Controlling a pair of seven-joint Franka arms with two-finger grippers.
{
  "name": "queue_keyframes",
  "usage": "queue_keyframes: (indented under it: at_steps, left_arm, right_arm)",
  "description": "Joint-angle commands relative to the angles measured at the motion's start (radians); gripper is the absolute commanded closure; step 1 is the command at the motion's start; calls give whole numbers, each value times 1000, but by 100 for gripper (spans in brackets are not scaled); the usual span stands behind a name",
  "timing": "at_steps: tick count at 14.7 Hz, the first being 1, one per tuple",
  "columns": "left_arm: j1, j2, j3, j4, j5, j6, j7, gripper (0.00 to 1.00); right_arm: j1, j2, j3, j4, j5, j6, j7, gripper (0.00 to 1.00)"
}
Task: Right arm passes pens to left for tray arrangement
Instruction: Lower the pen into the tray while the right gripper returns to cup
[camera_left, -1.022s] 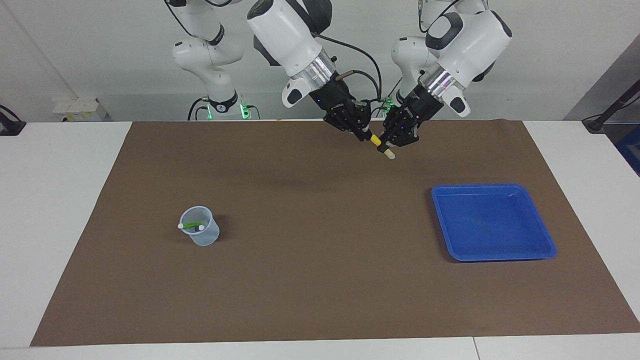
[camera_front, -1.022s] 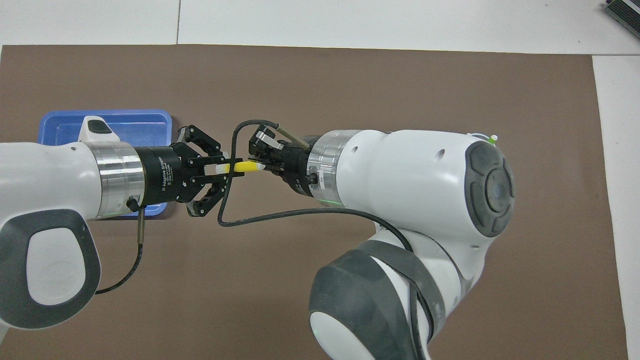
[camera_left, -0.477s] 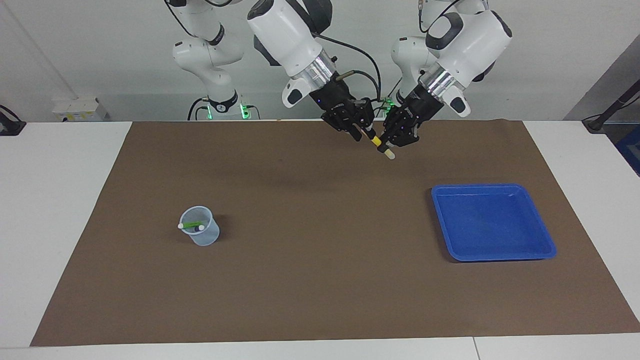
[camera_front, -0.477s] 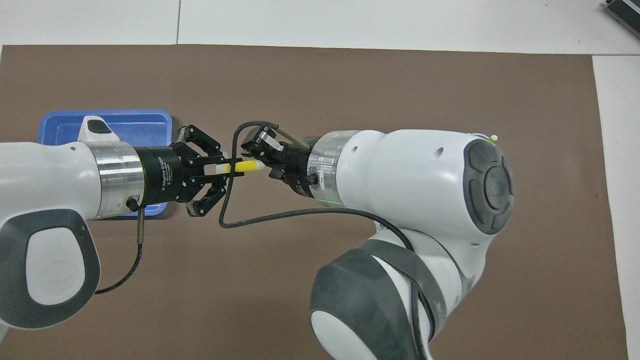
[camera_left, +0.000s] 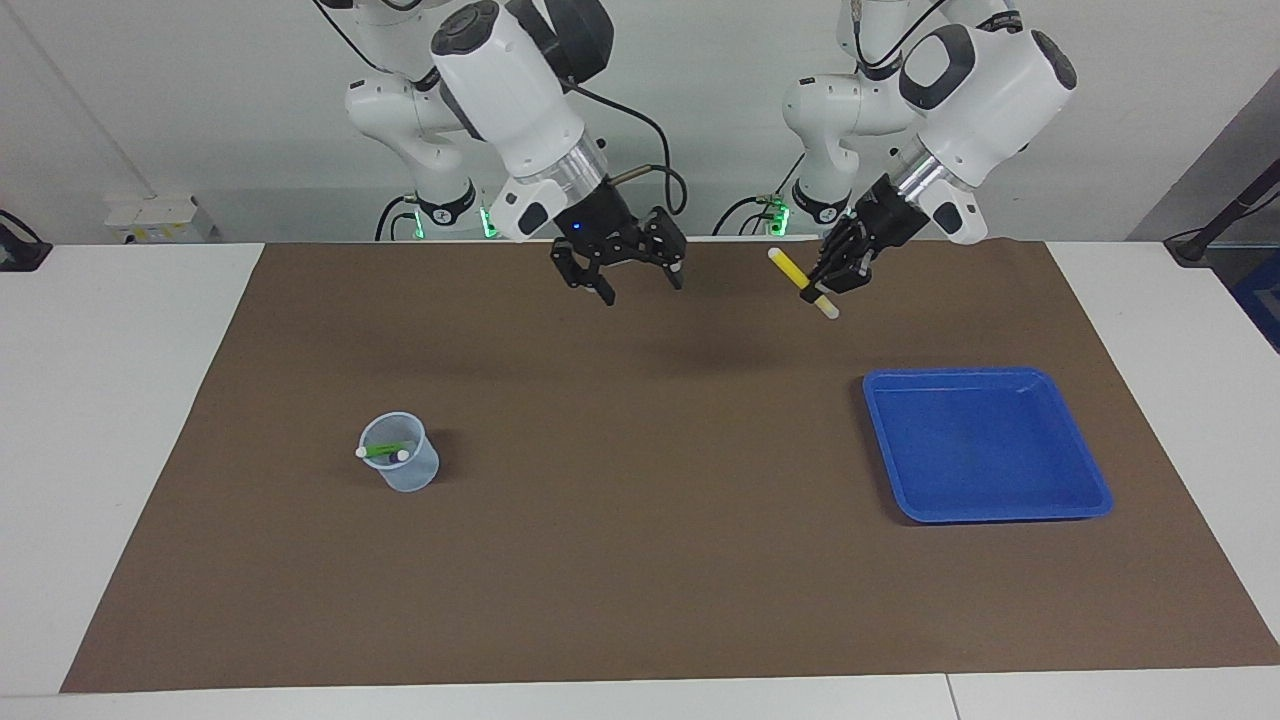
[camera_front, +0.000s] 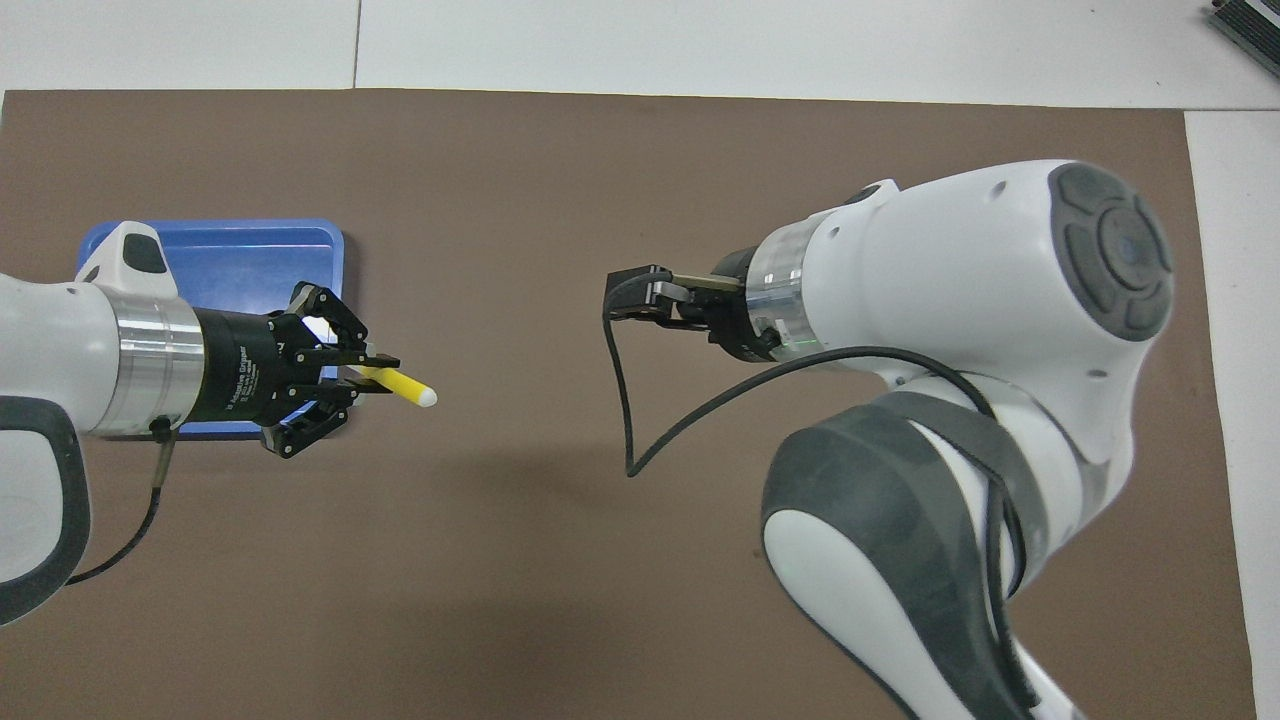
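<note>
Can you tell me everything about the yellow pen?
The yellow pen is a slim marker with a yellow barrel and whitish tips at both ends. It looks like plastic. The left gripper is shut on it near one end, holding it slanted in the air above the brown mat. Nothing else touches it.

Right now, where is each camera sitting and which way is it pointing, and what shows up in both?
Facing view: high across the table, looking at the robots; both arms show, cut off at the top, left gripper holding the yellow pen, right gripper with fingers apart.
Overhead view: high above the robots' end, looking forward and down; forearms enter from the left and the bottom, over the brown mat.
Shared: both grippers, the pen and the blue tray, mirrored; the cup shows only in the facing view.
</note>
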Motion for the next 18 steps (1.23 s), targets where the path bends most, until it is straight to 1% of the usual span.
queue_keyframes:
  at_steps: [1,3,5,6,7,8,9,11,12,13,14,16,18]
  left_arm:
    - [8,-20,-7,0,148,-56,163,100]
    - [29,-31,-6,-14,189,-54,272,100]
    - [51,-32,-6,-17,196,-54,387,100]
    - [58,-32,-7,-17,196,-54,413,100]
    - [63,-32,-7,-16,196,-50,444,100]
    - [61,-26,-7,-7,197,-33,526,100]
    - [63,-25,-7,-7,209,-23,659,100]
    - [78,-29,-7,-14,280,-33,891,100]
    - [84,-26,-7,-14,292,-33,965,100]
    - [86,-20,-6,-13,297,-31,1017,100]
    - [104,-5,-7,-8,317,-30,1080,100]
    - [113,68,-7,12,386,-20,1212,100]
    - [129,142,-6,52,398,-22,1289,100]
  right_arm:
    - [-65,-17,7,-6,-77,-52,-204,0]
    - [-116,-19,7,-15,-125,-69,-354,0]
    - [-189,-31,12,-56,-188,-69,-540,0]
    - [-213,-34,12,-64,-193,-68,-621,0]
    - [-228,-34,10,-72,-194,-65,-658,0]
    - [-248,-34,10,-84,-196,-57,-669,0]
    - [-260,-33,12,-104,-205,-45,-671,0]
    - [-288,-10,12,-172,-243,74,-733,0]
    - [-305,1,12,-197,-246,111,-786,0]
    - [-323,21,12,-200,-249,136,-818,0]
    - [-326,41,12,-199,-266,162,-830,0]
    - [-328,72,13,-200,-324,216,-832,0]
    - [-326,96,13,-197,-358,228,-832,3]
